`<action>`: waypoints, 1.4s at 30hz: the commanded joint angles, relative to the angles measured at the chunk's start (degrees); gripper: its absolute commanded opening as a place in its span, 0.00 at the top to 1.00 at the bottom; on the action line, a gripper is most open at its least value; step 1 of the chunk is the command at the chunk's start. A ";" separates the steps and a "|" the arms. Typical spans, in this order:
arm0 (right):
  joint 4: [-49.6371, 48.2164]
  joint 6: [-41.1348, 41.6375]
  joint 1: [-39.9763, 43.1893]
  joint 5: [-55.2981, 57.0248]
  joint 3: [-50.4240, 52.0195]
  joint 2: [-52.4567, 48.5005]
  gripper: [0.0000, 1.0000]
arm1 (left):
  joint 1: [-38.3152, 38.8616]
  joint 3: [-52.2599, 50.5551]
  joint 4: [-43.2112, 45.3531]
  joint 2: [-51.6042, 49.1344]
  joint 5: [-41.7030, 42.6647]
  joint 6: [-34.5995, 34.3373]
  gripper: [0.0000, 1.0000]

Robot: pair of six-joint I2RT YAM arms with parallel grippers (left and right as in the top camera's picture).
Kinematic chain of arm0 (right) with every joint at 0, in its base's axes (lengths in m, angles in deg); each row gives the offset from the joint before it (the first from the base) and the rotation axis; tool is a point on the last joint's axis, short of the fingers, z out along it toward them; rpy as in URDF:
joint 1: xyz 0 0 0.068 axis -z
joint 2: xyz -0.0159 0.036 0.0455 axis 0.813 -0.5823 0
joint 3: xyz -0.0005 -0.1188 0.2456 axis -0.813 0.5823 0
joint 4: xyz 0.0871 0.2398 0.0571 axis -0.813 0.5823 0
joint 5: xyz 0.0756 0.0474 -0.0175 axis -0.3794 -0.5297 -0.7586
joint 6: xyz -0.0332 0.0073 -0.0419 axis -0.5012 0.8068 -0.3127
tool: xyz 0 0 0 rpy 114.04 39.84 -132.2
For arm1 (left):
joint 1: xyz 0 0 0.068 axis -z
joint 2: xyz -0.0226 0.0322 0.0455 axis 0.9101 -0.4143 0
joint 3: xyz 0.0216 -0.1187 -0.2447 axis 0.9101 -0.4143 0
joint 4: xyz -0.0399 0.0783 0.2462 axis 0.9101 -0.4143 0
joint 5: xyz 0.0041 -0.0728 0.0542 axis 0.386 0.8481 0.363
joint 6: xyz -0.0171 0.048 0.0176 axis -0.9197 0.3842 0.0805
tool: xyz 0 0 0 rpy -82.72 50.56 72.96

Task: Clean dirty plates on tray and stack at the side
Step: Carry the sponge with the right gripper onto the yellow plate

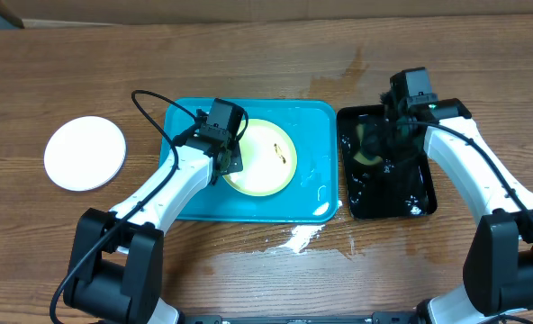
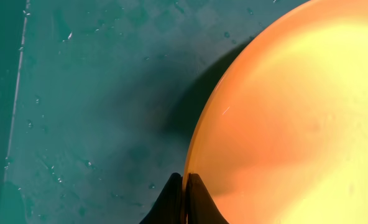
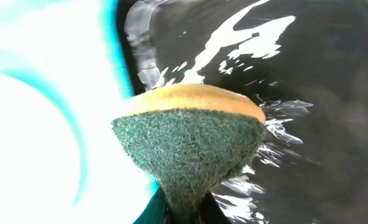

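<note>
The left gripper (image 2: 185, 198) pinches the rim of the pale yellow-green plate (image 1: 265, 160), faintly dark-smeared, in the turquoise tray (image 1: 193, 203) midway between the bench's side edges; the right gripper (image 3: 183, 213) squeezes a sponge (image 3: 190, 143).

Two plates (image 1: 85, 153) (image 1: 268, 160), two trays (image 1: 187, 205) (image 1: 412, 203), one sponge (image 3: 190, 146)

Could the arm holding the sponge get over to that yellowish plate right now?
Probably yes. The right end effector, gripping the sponge, hovers over the black tray next door, the plate's face is uncovered, and the left end effector only pinches its left rim.
</note>
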 commanded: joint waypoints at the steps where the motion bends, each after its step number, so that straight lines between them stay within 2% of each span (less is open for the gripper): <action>1: -2.01 -1.05 -1.09 -14.78 -1.73 2.01 0.96 | -0.42 -0.48 0.87 0.04 2.25 1.79 0.96; 5: -4.31 -0.87 -5.03 -13.25 -1.60 1.90 0.96 | 0.07 -1.66 3.06 -1.49 6.51 2.97 0.96; 15: -9.14 3.52 -19.50 6.12 -1.55 -0.61 0.96 | 0.17 -1.79 3.52 -5.60 6.80 3.52 0.96; 20: -12.07 3.67 -24.46 9.53 -1.55 -4.13 0.96 | 0.11 -1.79 3.37 -5.73 6.56 3.50 0.96; 26: -15.74 3.69 -27.39 15.89 -1.55 -8.13 0.96 | 0.11 -1.79 2.89 -5.73 5.81 3.52 0.96; 34: -16.87 3.67 -27.67 15.96 -1.25 -9.44 0.96 | 0.11 -1.79 2.82 -5.73 5.84 3.50 0.96; 35: -17.09 3.67 -27.67 15.96 -1.01 -9.70 0.93 | 0.11 -1.79 2.82 -5.73 5.84 3.50 0.96; 37: -17.14 3.67 -27.69 15.74 -0.90 -10.36 0.80 | 0.11 -1.79 2.82 -5.73 5.84 3.50 0.96; 42: -17.29 1.97 -27.67 15.80 -1.05 -10.91 0.57 | 0.11 -1.79 2.73 -5.73 5.86 3.50 0.96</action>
